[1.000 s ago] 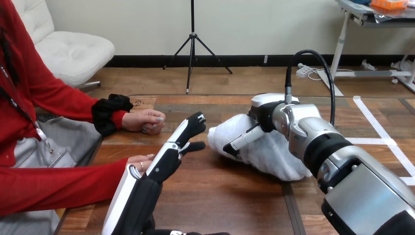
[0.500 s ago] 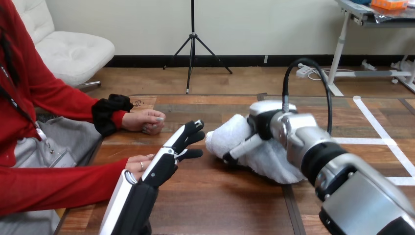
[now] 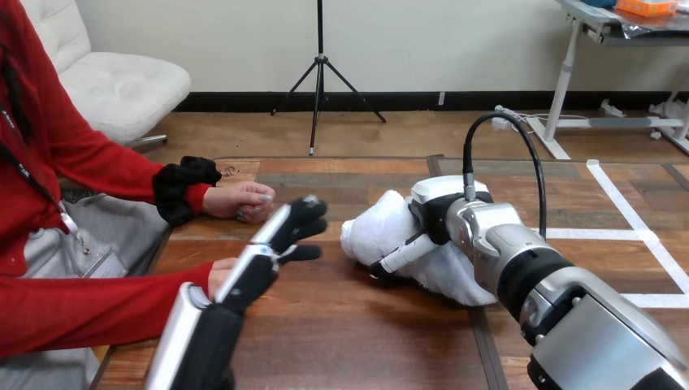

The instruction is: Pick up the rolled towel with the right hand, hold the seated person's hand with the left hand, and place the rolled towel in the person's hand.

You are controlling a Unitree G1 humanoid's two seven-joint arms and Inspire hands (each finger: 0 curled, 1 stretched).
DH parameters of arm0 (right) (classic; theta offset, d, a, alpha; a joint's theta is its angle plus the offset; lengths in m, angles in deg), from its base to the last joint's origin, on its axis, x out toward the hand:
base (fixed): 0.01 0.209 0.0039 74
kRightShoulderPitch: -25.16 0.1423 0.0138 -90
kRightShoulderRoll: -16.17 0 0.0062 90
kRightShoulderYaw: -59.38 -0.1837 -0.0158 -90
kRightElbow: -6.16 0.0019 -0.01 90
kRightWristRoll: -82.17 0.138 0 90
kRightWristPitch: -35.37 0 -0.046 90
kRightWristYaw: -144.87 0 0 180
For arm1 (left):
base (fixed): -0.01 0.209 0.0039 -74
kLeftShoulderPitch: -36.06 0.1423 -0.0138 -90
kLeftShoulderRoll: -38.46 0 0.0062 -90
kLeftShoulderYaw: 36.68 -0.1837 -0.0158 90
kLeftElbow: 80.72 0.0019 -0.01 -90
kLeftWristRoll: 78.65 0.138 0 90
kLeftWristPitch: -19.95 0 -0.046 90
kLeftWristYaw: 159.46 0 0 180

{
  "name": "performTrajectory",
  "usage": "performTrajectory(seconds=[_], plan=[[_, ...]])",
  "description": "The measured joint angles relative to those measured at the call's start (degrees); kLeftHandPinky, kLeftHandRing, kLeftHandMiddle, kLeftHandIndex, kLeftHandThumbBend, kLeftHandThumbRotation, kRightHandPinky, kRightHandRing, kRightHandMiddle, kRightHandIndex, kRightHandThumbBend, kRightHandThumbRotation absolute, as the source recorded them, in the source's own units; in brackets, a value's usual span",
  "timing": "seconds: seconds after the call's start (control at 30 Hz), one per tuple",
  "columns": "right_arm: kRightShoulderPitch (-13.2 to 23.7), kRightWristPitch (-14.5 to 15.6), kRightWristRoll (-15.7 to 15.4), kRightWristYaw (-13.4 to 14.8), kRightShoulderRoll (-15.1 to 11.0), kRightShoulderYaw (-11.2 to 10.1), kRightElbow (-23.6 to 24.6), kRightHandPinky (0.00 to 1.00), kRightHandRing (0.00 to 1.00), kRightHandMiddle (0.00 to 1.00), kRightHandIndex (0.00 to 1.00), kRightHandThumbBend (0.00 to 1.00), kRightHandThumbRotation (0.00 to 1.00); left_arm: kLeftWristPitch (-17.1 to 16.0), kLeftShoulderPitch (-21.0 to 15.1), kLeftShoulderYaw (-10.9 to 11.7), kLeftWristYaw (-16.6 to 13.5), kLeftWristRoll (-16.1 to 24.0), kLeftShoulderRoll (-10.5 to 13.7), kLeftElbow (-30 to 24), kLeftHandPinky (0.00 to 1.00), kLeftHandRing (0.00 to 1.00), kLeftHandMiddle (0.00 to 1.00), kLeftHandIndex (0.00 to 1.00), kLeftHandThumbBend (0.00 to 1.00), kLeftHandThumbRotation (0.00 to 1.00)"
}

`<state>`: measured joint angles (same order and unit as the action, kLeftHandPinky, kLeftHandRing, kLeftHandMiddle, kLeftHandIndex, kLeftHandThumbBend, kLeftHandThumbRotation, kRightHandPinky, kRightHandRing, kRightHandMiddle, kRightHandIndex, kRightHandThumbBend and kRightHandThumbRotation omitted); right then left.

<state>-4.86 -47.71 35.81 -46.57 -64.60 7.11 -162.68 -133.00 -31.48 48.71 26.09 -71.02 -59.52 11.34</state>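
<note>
Because the rolled towel (image 3: 371, 229) at centre frame looked soft and light, the right hand (image 3: 435, 208) came down open over its thick middle, while the left hand (image 3: 258, 258) at lower left had straight fingers.

The towel (image 3: 370, 229) is soft white cloth with a fluffy, nubbly pile, matt all over. The table (image 3: 357, 325) is smooth brown wood, its grain showing under a faint sheen. The right hand (image 3: 432, 213) and the left hand (image 3: 258, 266) wear glossy white plastic shells over matt black parts, and the right forearm (image 3: 589, 325) is smooth silver metal.
</note>
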Motion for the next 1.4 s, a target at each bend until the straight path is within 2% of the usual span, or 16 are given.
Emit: performTrajectory(seconds=[0.2, 0.27, 0.37, 0.43, 0.6, 0.77, 1.03, 1.4], plan=[[-1.5, 0.0, 2.8, 3.7, 0.0, -2.4, 0.0, 0.76, 0.84, 0.9, 0.94, 1.0, 0.46, -0.2, 0.0, 0.5, -0.6, -0.2, 0.0, -0.1, 0.71, 0.82, 0.87, 0.91, 1.0, 0.55], [-2.0, 0.0, 3.3, 4.8, 0.0, -2.7, 0.0, 0.71, 0.8, 0.87, 0.93, 1.0, 0.41, -0.2, 0.0, 0.9, -0.8, 0.5, -0.1, -0.2, 0.7, 0.82, 0.87, 0.91, 1.0, 0.56], [-2.8, -0.2, 3.7, 6.4, 0.0, -3.0, 0.0, 0.57, 0.7, 0.81, 0.9, 1.0, 0.31, -0.2, 0.0, 1.3, -1.1, 1.3, -0.1, -0.2, 0.71, 0.82, 0.87, 0.91, 1.0, 0.55], [-3.2, -0.5, 3.9, 7.3, 0.0, -3.2, 0.0, 0.48, 0.61, 0.73, 0.82, 0.99, 0.2, -0.2, 0.0, 1.3, -1.1, 1.3, -0.1, -0.2, 0.71, 0.82, 0.87, 0.91, 1.0, 0.56], [-3.8, -1.9, 5.1, 9.1, -0.2, -4.5, 0.0, 0.35, 0.45, 0.56, 0.66, 0.96, 0.07, -0.5, 0.0, 1.2, -1.2, 1.5, 0.0, -0.2, 0.72, 0.82, 0.87, 0.91, 1.0, 0.55], [-4.0, -3.2, 6.2, 10.3, -0.4, -5.4, 0.0, 0.31, 0.38, 0.48, 0.56, 0.94, 0.02, -0.9, 0.0, 1.2, -1.3, 1.7, 0.0, -0.2, 0.71, 0.82, 0.87, 0.9, 1.0, 0.55], [-4.7, -6.8, 7.8, 13.0, -1.2, -6.9, 0.0, 0.36, 0.43, 0.49, 0.49, 0.89, 0.0, -1.3, 0.0, 1.5, -1.8, 2.2, -0.1, -0.1, 0.69, 0.81, 0.86, 0.9, 1.0, 0.56], [-7.4, -12.8, 13.1, 15.6, -2.6, -11.7, 0.8, 0.41, 0.44, 0.46, 0.41, 0.88, 0.0, -0.8, 0.0, 1.6, -2.0, 1.9, 0.0, -0.1, 0.73, 0.82, 0.86, 0.9, 1.0, 0.55]])
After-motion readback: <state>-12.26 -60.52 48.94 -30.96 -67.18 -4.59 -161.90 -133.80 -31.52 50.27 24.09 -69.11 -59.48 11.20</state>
